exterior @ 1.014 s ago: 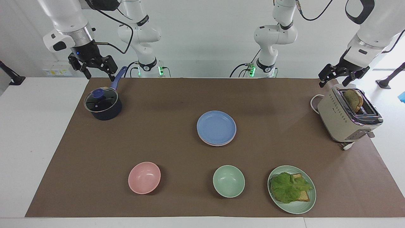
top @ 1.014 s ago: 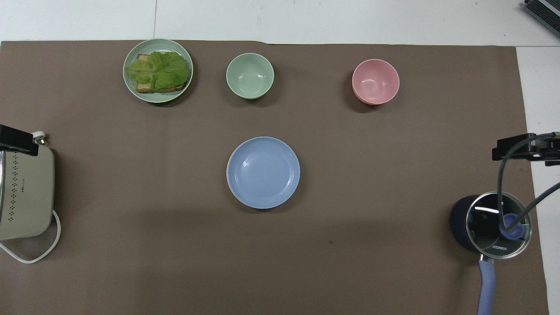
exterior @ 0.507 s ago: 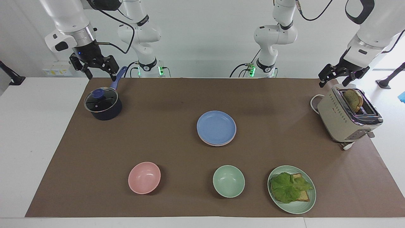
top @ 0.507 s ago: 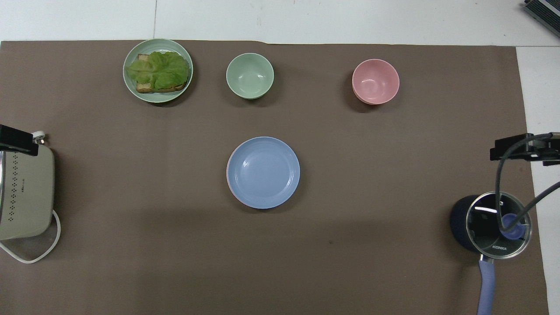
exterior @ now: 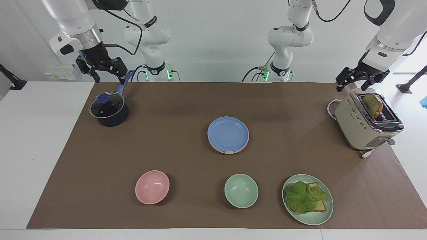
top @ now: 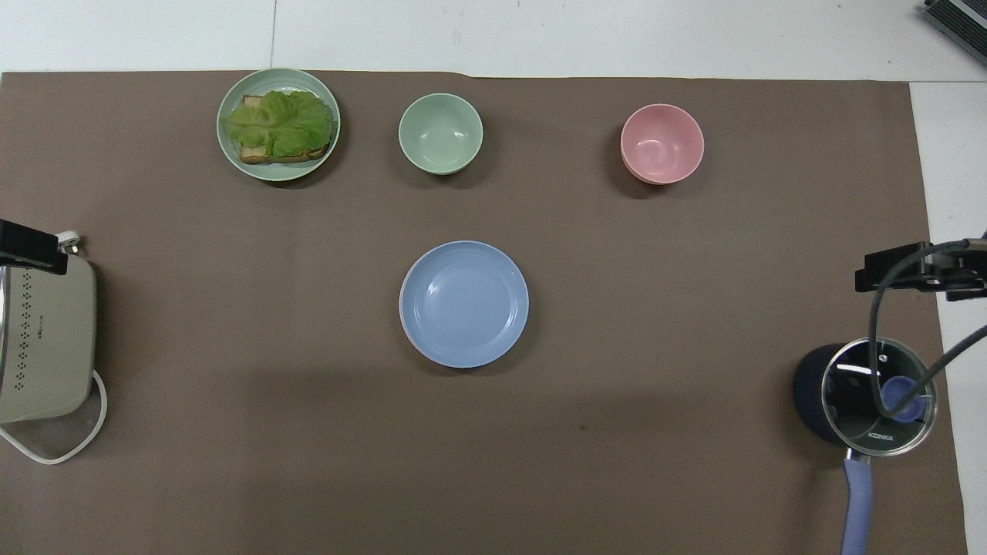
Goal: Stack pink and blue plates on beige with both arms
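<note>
**A:** What have you got on the plates?

**B:** The blue plate [exterior: 228, 133] sits on top of a stack mid-mat [exterior: 166, 150]. A pale pink rim [exterior: 229, 152] peeks out beneath it, which I take for the pink plate. I can't pick out the beige one under those.

**A:** So the stacking looks done?

**B:** I'd judge so, if beige is at the bottom. If I had to shift them, they look light, stiff and matte, so not too slippery, though hard enough to chip if dropped. They're shallow, so I'd pinch the raised rim at the edge, one finger inside and one under the lip.

**A:** And the grippers?

**B:** The right gripper [exterior: 108, 78] hangs beside the saucepan at its arm's end of the table, fingers apart, nothing in them. The left gripper [exterior: 352, 85] hovers above the toaster [exterior: 365, 121], also spread and empty. Both are well apart from the stack.
</note>
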Tool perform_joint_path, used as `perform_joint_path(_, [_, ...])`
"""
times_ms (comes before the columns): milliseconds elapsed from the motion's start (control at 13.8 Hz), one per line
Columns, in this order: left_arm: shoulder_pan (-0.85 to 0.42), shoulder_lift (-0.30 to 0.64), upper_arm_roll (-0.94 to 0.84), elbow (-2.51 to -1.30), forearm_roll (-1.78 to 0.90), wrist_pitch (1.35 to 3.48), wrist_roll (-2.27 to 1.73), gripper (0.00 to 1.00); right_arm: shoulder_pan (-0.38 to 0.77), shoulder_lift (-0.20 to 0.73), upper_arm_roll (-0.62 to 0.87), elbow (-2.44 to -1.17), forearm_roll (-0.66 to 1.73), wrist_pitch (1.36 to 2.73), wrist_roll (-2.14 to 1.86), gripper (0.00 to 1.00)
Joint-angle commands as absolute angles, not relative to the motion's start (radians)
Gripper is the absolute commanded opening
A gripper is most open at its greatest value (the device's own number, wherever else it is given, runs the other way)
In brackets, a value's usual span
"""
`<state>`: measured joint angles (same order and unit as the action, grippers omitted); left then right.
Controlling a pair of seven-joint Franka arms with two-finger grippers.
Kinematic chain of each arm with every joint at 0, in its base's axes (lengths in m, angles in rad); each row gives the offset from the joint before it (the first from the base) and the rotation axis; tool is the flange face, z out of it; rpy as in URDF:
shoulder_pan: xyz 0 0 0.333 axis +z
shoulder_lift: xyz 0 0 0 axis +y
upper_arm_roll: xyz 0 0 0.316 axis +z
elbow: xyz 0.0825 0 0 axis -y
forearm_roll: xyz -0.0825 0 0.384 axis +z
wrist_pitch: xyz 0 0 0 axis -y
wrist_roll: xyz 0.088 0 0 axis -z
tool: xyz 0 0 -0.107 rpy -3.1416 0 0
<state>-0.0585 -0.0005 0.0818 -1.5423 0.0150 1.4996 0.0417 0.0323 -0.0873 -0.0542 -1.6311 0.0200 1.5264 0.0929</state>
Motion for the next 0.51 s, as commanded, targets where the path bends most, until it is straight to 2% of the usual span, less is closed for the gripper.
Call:
perform_joint_path(0, [-0.052,-0.021,0.078,-1.566,0.02,1.502,0.041,1.0,0.028,-0.104,-0.06,-1.638,0.029,1.508,0.049,1.0])
perform_joint_path(435, [-0.054,-0.021,0.078,-1.566,0.02,1.502,0.041,1.0,0.031,-0.106,-0.06,-1.641,0.021,1.517,0.057,1.0])
